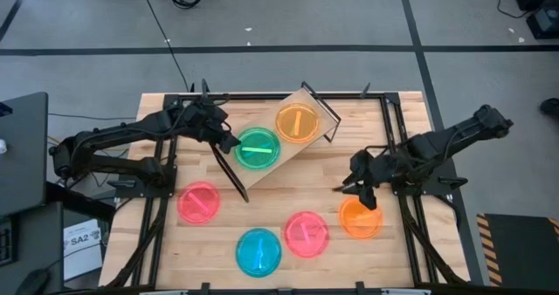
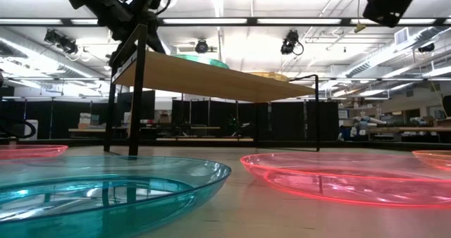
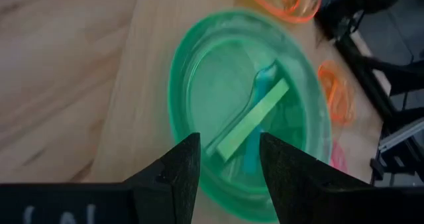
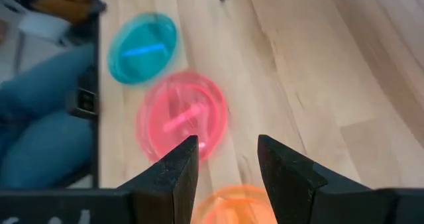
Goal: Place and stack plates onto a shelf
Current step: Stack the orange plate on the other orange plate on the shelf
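Observation:
The shelf (image 1: 281, 155), a light wooden board on black wire legs, stands askew at the table's far middle. A green plate (image 1: 257, 148) and an orange plate (image 1: 297, 121) rest flat on it. My left gripper (image 1: 229, 140) hovers part open at the green plate's left rim; in the left wrist view its fingers (image 3: 228, 148) stand over the green plate (image 3: 245, 111) without touching it. My right gripper (image 1: 362, 195) is part open, high above and to the side of another orange plate (image 1: 361, 217) lying on the table, which shows under the fingers (image 4: 227, 148) as an orange rim (image 4: 228, 207).
On the tabletop lie two pink plates (image 1: 198, 202) (image 1: 306, 234) and a blue plate (image 1: 258, 251) toward the near edge. Black frame rails run along the table's left and right sides. A person in jeans (image 4: 40, 124) stands by the table.

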